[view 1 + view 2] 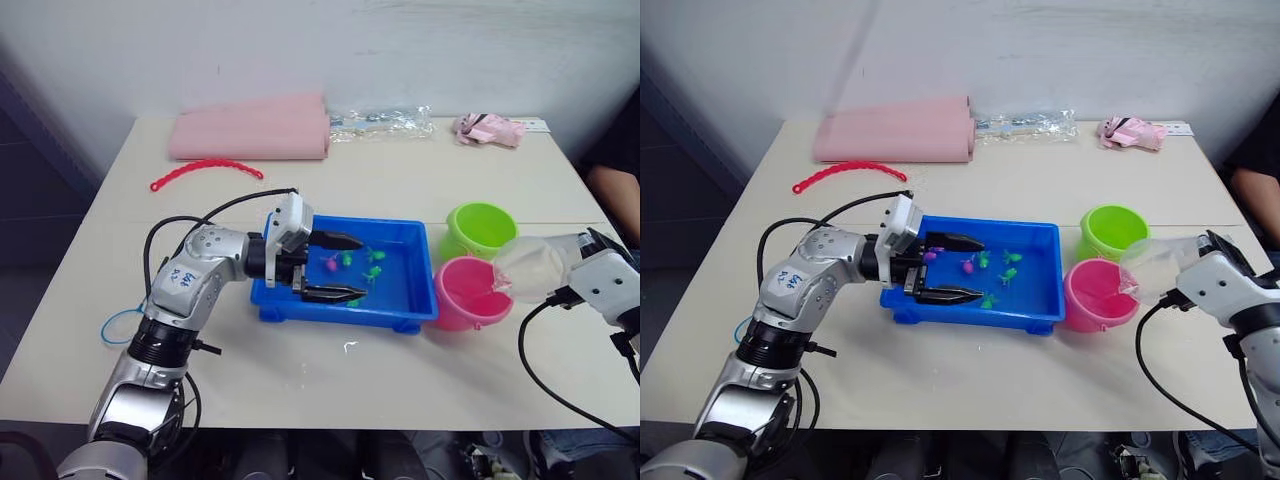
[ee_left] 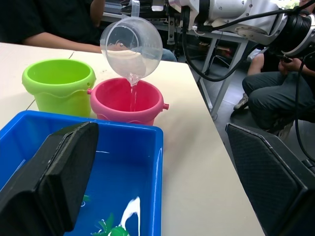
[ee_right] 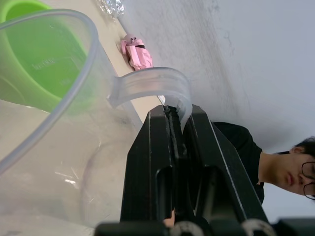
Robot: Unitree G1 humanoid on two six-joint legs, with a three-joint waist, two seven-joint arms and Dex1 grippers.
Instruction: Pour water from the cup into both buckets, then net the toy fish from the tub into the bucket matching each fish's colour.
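My right gripper (image 3: 178,129) is clamped on the handle of the cup (image 1: 532,268), which I see tipped at the right edge of the frame above the pink bucket (image 1: 470,294); a thin stream of water falls from its lip into that bucket. The green bucket (image 1: 480,229) sits just behind the pink one, touching it. My left gripper (image 1: 334,267) hangs with fingers spread wide and empty over the left half of the tub (image 1: 405,300) at centre frame, where small green and pink toy fish (image 1: 372,272) lie in shallow water.
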